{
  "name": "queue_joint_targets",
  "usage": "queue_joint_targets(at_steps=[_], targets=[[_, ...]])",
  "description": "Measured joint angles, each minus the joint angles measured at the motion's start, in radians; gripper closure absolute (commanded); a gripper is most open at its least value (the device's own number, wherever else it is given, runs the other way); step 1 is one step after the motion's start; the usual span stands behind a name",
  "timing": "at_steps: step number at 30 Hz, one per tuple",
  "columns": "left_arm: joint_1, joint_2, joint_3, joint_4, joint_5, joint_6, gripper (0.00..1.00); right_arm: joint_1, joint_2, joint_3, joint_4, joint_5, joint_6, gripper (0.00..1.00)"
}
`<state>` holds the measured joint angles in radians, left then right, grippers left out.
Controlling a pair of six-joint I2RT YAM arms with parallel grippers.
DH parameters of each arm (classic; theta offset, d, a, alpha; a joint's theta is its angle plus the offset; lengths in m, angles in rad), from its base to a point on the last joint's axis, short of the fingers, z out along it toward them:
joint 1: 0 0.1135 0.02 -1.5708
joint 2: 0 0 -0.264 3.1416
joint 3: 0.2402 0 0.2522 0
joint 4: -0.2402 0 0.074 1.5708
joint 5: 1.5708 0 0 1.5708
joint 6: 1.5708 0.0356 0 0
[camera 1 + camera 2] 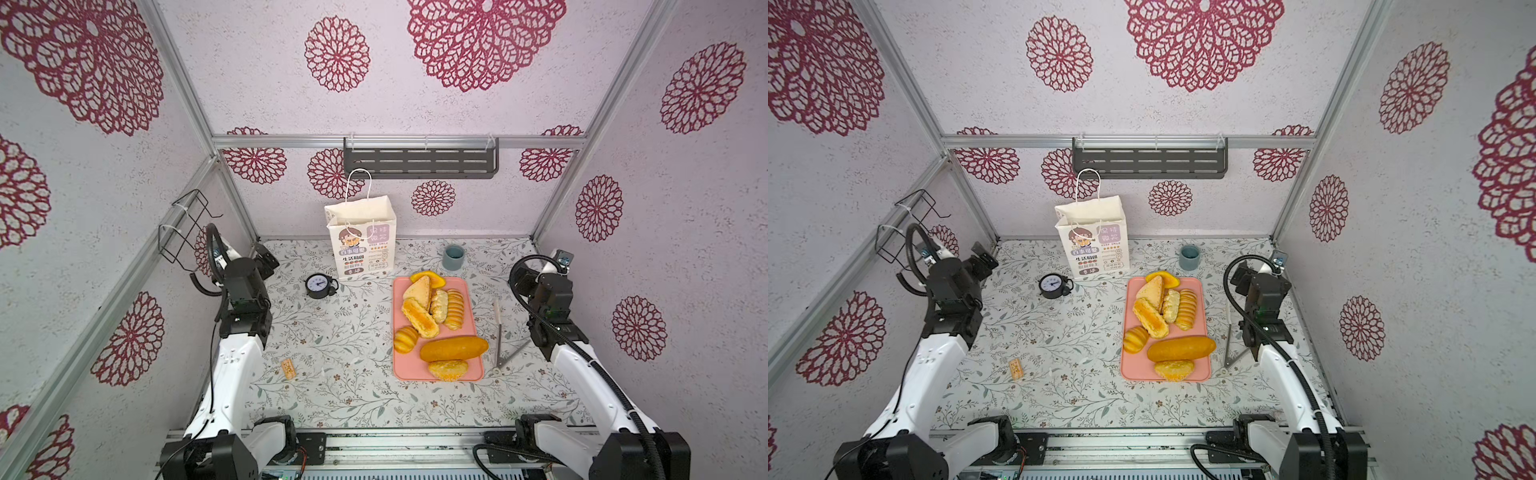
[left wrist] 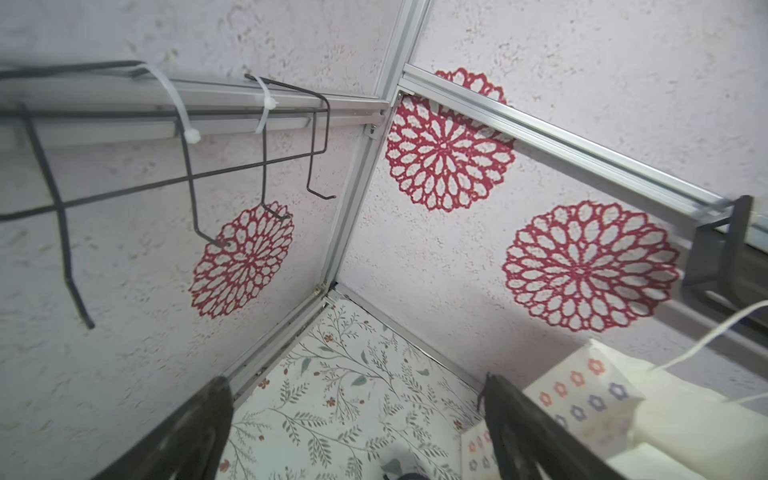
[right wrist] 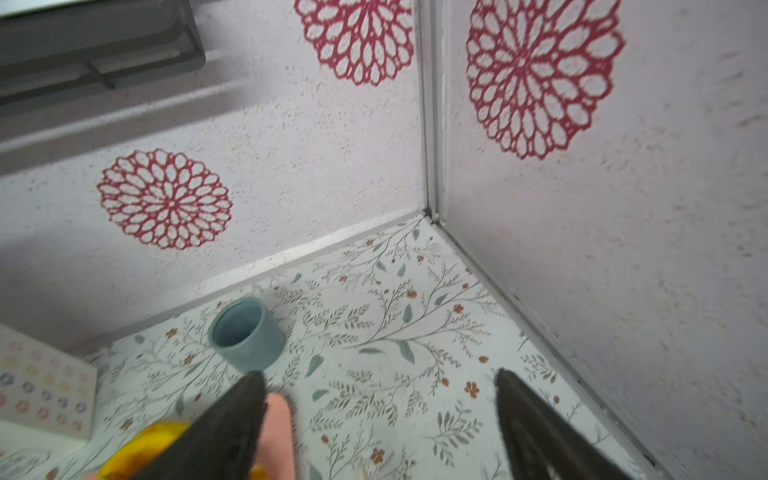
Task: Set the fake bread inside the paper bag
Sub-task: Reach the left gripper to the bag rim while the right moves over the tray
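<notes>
Our right tool [image 3: 378, 374] hangs with its fingers apart and nothing between them, above the surface [image 3: 374, 316] by the far end of the pink tray [image 1: 469, 320]. A blue cup [image 3: 245, 334] stands just beyond one finger. Our left tool [image 2: 353, 380] is spread wide too and empty. It faces the far left corner, with the paper bag [image 1: 361, 245] close at its side.

We take 12 o'clock as the back wall in both top views. The tray lies right of centre and carries all the bread [image 1: 419, 318] we can count, eight pieces. The bag stands upright at 11 o'clock from it, mouth up and open.

We judge that nothing is bagged yet and that the step in hand is the first reach. The right tool is the nearer one. It needs to swing toward 8 o'clock, drop over one piece and close across its short side.

The long loaf [image 1: 454, 349] lies near the tray's 6 o'clock end. Its axis runs about 9 to 3, with the 3 o'clock tip slightly farther back. To enter the tall bag it likely has to go in end first.
</notes>
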<state>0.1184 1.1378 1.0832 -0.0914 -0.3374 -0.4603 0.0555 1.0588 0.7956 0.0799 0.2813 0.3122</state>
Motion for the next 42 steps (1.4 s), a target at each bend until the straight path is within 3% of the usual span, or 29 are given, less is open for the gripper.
queue_joint_targets(at_steps=[4,9,20,28,42], targets=[[0.0,0.102,0.294,-0.24,0.138,-0.004,0.02,0.0,0.003,0.045,-0.159,-0.161,0.041,0.3],[-0.011,0.354,0.705,-0.529,0.301,0.01,0.03,0.033,0.018,0.126,-0.299,-0.324,0.092,0.2],[-0.225,0.903,1.363,-0.948,0.317,0.064,0.02,0.286,0.007,0.188,-0.393,-0.365,0.144,0.17],[-0.283,1.094,1.435,-1.023,0.278,0.059,0.03,0.341,-0.034,0.137,-0.415,-0.36,0.187,0.19],[-0.289,1.107,1.436,-0.942,0.254,-0.01,0.25,0.349,-0.067,0.071,-0.423,-0.355,0.23,0.21]])
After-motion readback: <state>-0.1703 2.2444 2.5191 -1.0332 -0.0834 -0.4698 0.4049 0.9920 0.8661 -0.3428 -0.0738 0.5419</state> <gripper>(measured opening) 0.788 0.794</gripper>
